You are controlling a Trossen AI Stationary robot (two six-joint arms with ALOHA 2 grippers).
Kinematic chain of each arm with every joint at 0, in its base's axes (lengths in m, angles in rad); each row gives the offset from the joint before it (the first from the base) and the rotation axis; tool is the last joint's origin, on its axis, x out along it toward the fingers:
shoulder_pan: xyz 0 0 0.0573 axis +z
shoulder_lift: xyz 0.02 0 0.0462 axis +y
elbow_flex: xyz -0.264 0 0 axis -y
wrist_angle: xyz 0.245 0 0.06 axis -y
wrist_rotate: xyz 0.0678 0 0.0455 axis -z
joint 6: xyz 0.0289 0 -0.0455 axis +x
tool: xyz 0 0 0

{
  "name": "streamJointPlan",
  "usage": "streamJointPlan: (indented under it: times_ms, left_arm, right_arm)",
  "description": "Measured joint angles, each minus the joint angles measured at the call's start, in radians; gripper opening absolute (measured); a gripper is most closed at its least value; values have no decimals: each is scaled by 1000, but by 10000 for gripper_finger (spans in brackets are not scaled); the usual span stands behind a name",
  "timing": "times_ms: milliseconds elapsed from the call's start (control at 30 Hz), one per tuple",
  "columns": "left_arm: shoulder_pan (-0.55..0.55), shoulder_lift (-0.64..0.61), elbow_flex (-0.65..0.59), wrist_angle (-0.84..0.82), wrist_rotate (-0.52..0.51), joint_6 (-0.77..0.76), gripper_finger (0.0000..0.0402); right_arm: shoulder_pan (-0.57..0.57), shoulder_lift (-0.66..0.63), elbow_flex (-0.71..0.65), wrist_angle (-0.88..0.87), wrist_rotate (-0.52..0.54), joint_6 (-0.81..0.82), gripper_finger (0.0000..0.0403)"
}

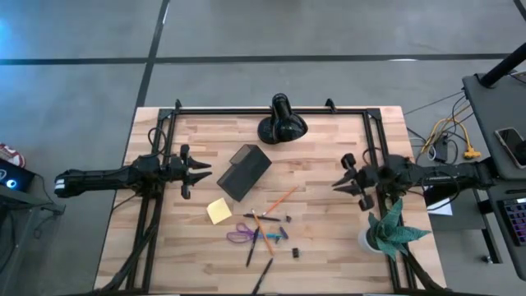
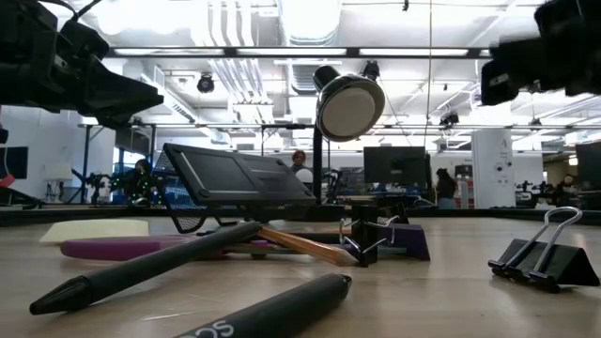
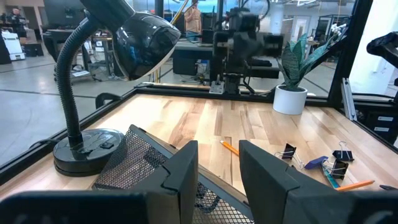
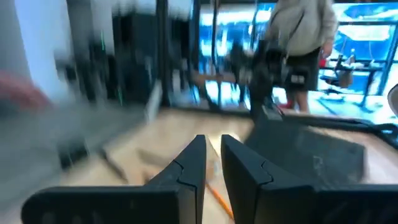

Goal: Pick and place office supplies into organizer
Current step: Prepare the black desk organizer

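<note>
The black mesh organizer (image 1: 245, 171) lies tipped on the table's middle, and shows again just ahead of the fingers in the left wrist view (image 3: 140, 165). Near it lie the yellow sticky-note pad (image 1: 219, 211), purple-handled scissors (image 1: 240, 236), an orange pencil (image 1: 282, 198), black pens (image 1: 251, 250) and blue pieces (image 1: 275, 235). My left gripper (image 1: 207, 171) hovers open just left of the organizer, pointing at it. My right gripper (image 1: 337, 182) hovers above the table's right part, pointing left, its fingers a narrow gap apart (image 4: 213, 158).
A black dome lamp (image 1: 282, 123) stands at the far edge behind the organizer. A green plant in a white pot (image 1: 388, 230) sits at the near right, beside my right arm. Binder clips (image 2: 545, 255) lie among the supplies. A black frame rail (image 1: 271, 109) borders the table.
</note>
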Motion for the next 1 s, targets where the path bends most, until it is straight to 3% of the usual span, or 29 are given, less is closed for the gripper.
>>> streamJointPlan:
  times_ms: [100,267,333,500,733,1000]
  left_arm:
    - [0,0,0,0,0,0,99]
    - [0,0,0,0,0,0,99]
    - [0,0,0,0,0,0,99]
    - [0,0,0,0,0,0,99]
    - [0,3,0,44,-9,1,99]
    - [0,6,0,390,8,-685,99]
  right_arm:
    - [0,5,1,87,71,50,43]
    - [2,54,1,264,446,280,43]
    - [2,82,1,283,528,377,43]
    - [2,128,0,288,494,493,43]
    - [0,128,0,379,491,467,43]
    - [0,127,24,468,493,529,43]
